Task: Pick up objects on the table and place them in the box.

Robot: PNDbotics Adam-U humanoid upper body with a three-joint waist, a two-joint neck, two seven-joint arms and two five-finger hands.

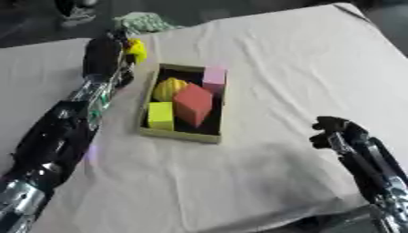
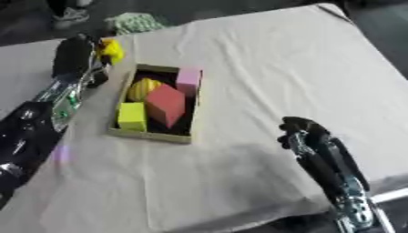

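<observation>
The left robot hand [image 1: 108, 54] was curled round a yellow object [image 1: 137, 50] just beyond the far-left corner of the box [image 1: 181, 134], which sat left of centre on the counter [image 1: 303, 73]. Inside lay 4 pieces: a pink block [image 1: 213, 76], a red block [image 1: 194, 103], a yellow block [image 1: 160, 115] and a yellow rounded piece [image 1: 169, 87]. The right robot hand [image 2: 299, 129] hung open and holding nothing near the counter's near-right edge, with wide bare cloth between it and the box.

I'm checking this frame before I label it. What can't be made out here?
- Yellow object: the left hand covers part of it in both views; its shape is unclear.
- Left hand's fingers: blurred dark mass, so the grip can't be judged.
- Box floor: hidden under the red block and other pieces.
- Green patterned thing at the far table edge: too blurred to identify.
- Right hand: fingers indistinct.
</observation>
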